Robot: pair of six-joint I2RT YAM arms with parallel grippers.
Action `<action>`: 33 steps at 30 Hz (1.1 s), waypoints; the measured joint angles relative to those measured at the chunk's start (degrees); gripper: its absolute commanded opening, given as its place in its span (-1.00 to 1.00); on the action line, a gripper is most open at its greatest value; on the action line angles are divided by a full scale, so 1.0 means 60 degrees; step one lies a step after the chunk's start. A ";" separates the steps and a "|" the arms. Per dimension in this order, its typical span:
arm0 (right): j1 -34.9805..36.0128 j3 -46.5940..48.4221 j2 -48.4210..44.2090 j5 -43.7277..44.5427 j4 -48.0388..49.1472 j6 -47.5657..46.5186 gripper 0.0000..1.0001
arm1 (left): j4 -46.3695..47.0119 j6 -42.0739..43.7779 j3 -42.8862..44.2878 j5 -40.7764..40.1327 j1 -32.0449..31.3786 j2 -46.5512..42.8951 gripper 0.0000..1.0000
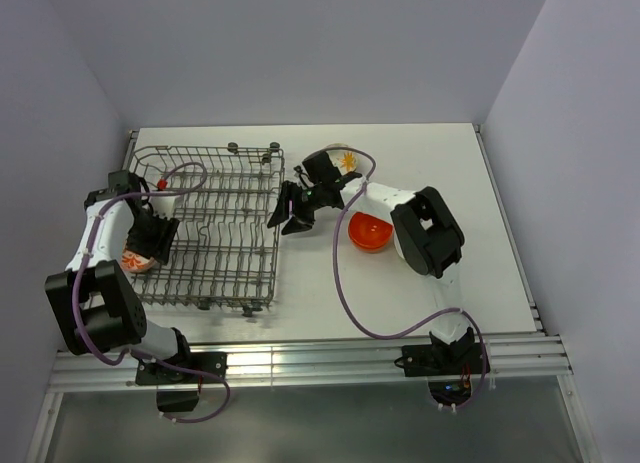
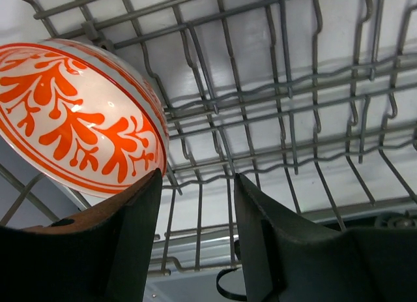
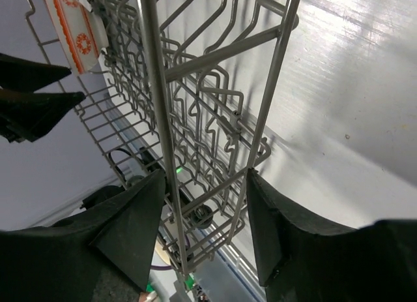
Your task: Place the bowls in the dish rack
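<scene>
From above and behind the arm bases, looking steeply down over the whole desk point(image 1: 480, 183) and dish rack point(image 1: 215, 223). From the left wrist, very near, past the left pincer point(image 2: 197, 184), into the rack's tines and floor wires. From the right wrist, equally near, past the right pincer point(image 3: 205, 184), through the rack's side wall. Shared by all three: the rack.

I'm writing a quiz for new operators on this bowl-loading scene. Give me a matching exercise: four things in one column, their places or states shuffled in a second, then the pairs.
Things
1. glossy orange bowl
2. leaf-patterned bowl
3. flower-patterned bowl
4. right gripper

Places or states
A. open, at the right side of the dish rack
B. on the table, farthest back in the top view
C. inside the rack, beside the left gripper
D. on the table, beside the right arm

Pairs: 1-D, 2-C, 3-B, 4-A
</scene>
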 measured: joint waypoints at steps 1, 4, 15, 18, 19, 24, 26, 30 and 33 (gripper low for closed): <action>0.0000 0.0000 -0.0022 0.0011 -0.0044 -0.0033 0.27 | 0.0117 -0.0051 -0.0047 -0.0033 0.0000 0.0011 0.06; -0.0004 -0.0004 -0.0142 0.0058 -0.0178 -0.0098 0.37 | 0.0426 -0.0076 -0.0109 -0.0142 0.0000 0.0095 0.05; -0.0124 -0.0153 -0.1162 0.0142 -0.0656 -0.0572 0.62 | 0.1621 0.0033 -0.0707 -0.0284 0.0000 0.0517 -0.49; -0.0270 -0.0237 -0.1337 0.0135 -0.0845 -0.0747 0.64 | 0.1756 0.0127 -0.0834 -0.0310 0.0000 0.0517 -0.75; -0.0350 -0.0291 -0.1395 0.0124 -0.0896 -0.0794 0.64 | 0.1814 0.0157 -0.0834 -0.0335 0.0000 0.0506 -0.89; -0.0812 -0.0328 -0.1632 0.0066 -0.1326 -0.1049 0.64 | 0.1654 0.0135 -0.0696 -0.0350 0.0018 0.0361 -1.00; -0.1002 -0.0310 -0.1803 0.0029 -0.1545 -0.1217 0.64 | 0.1330 0.0109 -0.0492 -0.0233 -0.0073 0.0259 -1.00; -0.1366 -0.0153 -0.2135 -0.0047 -0.1789 -0.1453 0.60 | 0.0692 0.0084 0.0080 -0.0215 -0.0590 -0.0393 -0.99; -0.1599 0.0113 -0.2320 -0.0055 -0.1825 -0.1512 0.54 | 0.0648 0.0124 0.0470 -0.0470 -0.1534 -0.1377 -1.00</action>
